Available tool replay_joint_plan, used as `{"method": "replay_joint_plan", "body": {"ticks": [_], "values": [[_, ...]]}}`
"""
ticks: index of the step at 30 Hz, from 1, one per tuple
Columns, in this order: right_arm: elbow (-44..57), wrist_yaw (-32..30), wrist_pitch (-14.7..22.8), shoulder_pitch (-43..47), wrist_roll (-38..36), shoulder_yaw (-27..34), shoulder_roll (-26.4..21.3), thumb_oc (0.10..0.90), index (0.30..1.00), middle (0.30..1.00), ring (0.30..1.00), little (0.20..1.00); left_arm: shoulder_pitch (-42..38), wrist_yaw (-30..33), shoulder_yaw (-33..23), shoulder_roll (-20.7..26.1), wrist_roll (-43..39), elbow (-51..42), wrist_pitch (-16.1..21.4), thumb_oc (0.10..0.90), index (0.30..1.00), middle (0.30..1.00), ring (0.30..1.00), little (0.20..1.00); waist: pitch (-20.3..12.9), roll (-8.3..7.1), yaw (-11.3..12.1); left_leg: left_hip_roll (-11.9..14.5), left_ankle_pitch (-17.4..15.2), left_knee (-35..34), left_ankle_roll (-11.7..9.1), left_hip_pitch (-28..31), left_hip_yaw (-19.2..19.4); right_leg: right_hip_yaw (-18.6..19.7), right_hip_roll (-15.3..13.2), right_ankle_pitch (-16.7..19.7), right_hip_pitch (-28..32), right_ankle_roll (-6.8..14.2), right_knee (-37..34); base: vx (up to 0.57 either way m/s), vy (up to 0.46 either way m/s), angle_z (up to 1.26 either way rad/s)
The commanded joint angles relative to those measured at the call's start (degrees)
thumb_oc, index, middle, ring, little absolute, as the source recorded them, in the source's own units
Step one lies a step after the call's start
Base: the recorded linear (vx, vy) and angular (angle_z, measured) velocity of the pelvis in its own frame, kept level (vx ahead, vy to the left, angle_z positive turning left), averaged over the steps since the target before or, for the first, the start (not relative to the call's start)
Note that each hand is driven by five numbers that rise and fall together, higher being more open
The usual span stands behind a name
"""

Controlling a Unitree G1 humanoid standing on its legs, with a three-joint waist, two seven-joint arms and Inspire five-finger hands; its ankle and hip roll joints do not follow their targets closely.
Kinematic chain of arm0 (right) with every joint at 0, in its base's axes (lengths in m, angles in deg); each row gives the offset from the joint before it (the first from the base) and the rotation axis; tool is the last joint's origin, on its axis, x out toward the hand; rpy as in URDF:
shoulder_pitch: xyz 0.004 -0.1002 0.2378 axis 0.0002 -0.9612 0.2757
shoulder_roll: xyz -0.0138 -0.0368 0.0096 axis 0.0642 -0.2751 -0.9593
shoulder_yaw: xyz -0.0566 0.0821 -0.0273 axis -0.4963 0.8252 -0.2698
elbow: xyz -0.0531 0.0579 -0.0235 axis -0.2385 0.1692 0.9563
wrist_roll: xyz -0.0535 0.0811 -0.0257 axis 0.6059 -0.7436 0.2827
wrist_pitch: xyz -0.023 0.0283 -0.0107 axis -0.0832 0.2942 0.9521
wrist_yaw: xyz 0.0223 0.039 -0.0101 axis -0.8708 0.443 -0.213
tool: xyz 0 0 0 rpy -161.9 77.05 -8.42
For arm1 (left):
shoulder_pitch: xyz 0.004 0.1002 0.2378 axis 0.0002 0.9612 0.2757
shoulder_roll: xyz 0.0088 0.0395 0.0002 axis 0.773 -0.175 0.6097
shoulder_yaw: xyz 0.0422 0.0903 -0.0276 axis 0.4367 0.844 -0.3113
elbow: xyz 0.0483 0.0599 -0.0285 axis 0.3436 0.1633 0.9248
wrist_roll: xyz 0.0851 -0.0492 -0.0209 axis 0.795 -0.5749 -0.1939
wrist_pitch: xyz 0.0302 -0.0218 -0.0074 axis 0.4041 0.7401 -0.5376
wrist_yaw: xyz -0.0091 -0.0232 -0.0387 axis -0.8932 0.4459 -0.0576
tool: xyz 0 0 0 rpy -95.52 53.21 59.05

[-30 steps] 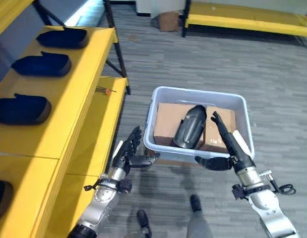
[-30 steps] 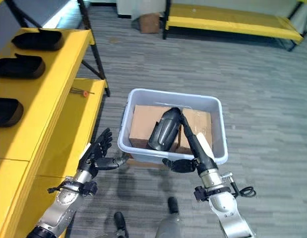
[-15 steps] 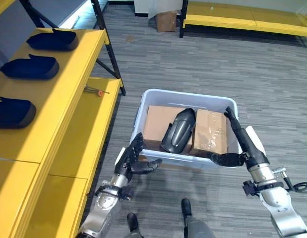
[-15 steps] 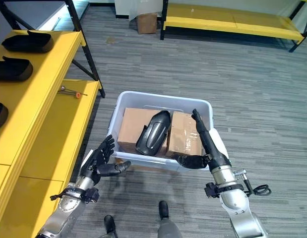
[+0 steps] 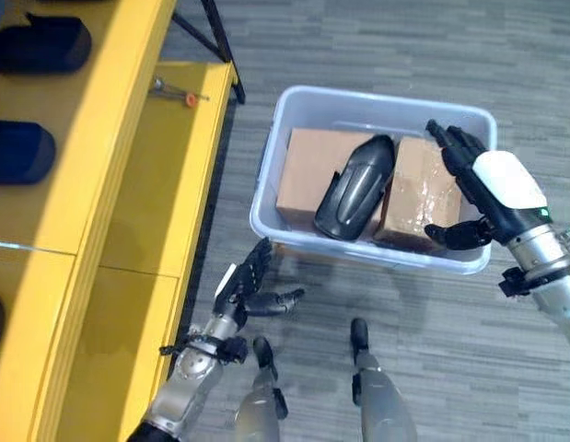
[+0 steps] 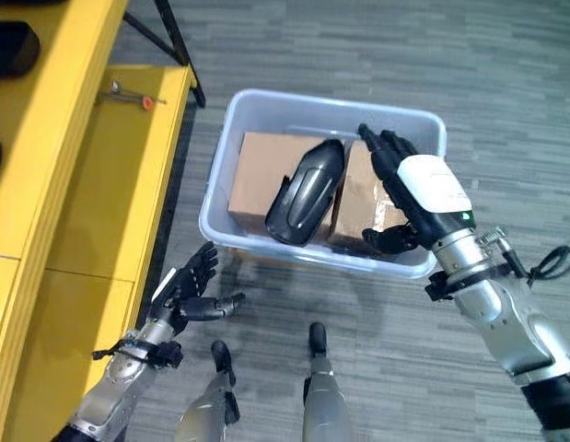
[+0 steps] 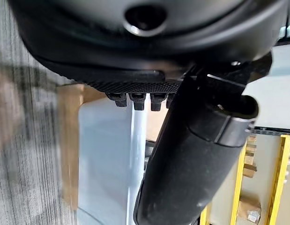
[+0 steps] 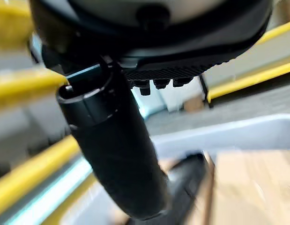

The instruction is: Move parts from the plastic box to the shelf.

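Left eye view: right hand [image 5: 487, 189] fingers straight over plastic box [image 5: 266, 189] rim.

Plastic box [image 5: 271, 175] open-topped; two cardboard boxes [image 5: 308, 175] fill floor, dark part [image 5: 354, 189] between. Right hand [image 5: 482, 189] over right rim. Shelf [image 5: 128, 147] flanks left.

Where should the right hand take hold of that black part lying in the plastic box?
Probably the black part's raised upper end, from above: it lies tilted across the two cardboard boxes, so the right hand, open over the plastic box, could close round it.
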Motion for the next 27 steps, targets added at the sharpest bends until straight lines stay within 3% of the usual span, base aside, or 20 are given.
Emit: {"method": "replay_joint_plan", "body": {"ticks": [1, 9, 27], "values": [[1.33, -2.27, 0.42, 9.92, 2.85, -1.51, -1.8, 0.9, 1.0, 1.0, 1.0, 1.0, -1.12, -0.02, -2.82, 4.02, -3.02, -5.96, 5.67, 0.9, 1.0, 1.0, 1.0, 1.0, -2.18, -4.13, 0.55, 3.18, -1.13, 0.59, -5.02, 5.37, 0.23, -0.83, 0.52, -2.26, 0.31, -1.14, 2.52, -0.04, -0.023, 0.03], [-2.31, -1.13, -0.82, 18.13, 6.25, -9.35, -4.64, 0.9, 1.0, 1.0, 1.0, 1.0, -2.38, 1.2, -3.31, 3.16, -3.1, -6.66, 6.06, 0.9, 1.0, 1.0, 1.0, 1.0, 0.45, -3.42, 0.52, 3.19, -0.03, -0.12, -5.48, 3.56, 0.75, -0.49, 0.97, -2.59, -3.98, -1.5, 5.34, -0.06, -0.031, -0.01], [-4.25, -5.24, -4.12, 30.0, 12.11, -13.84, -1.89, 0.9, 1.0, 1.0, 1.0, 1.0, -2.29, 4.83, -7.17, 1.13, -2.79, -8.14, 7.02, 0.9, 1.0, 1.0, 1.0, 1.0, 4.04, -1.9, 1.55, 2.75, 1.14, -1.19, -6.12, 1.77, 1.81, -0.43, 0.86, -2.13, -8.14, -1.91, 6.6, -0.02, -0.004, 0.0]]}}
